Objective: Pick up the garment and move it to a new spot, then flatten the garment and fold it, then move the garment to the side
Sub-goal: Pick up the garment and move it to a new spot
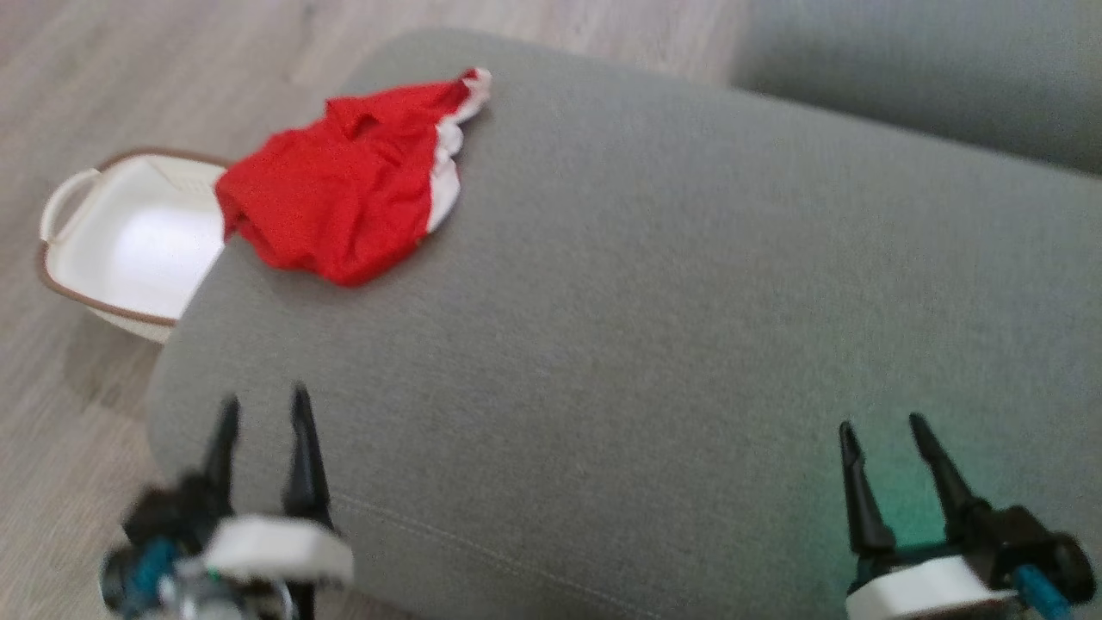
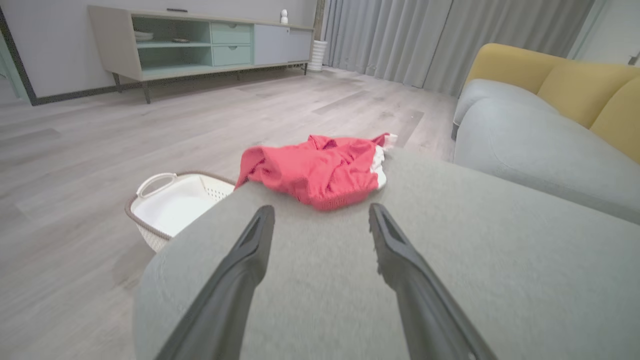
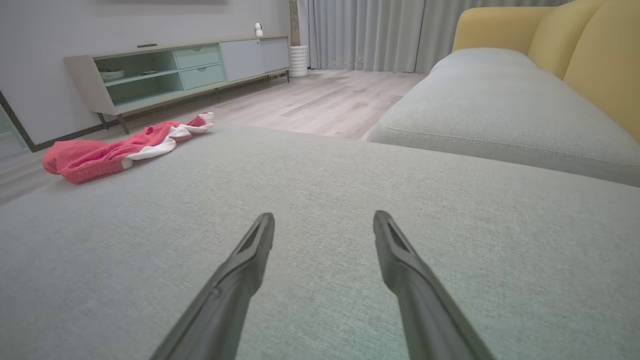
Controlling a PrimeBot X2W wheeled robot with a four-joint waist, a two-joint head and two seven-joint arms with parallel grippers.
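Nothing looks done yet: the red garment [image 1: 344, 194] lies crumpled at the grey cushion's [image 1: 646, 301] far left edge, well apart from the left gripper [image 1: 263, 400] and right gripper [image 1: 882, 424], whose fingers are wide and empty.

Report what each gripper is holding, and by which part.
Nothing is held. The left gripper and right gripper both stand open and empty above the grey cushion; the red garment lies crumpled near the cushion's far left edge, untouched.

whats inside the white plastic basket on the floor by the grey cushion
The visible part of the white plastic basket looks bare inside. The rest is hidden behind the grey fabric cushion and the crumpled red garment.
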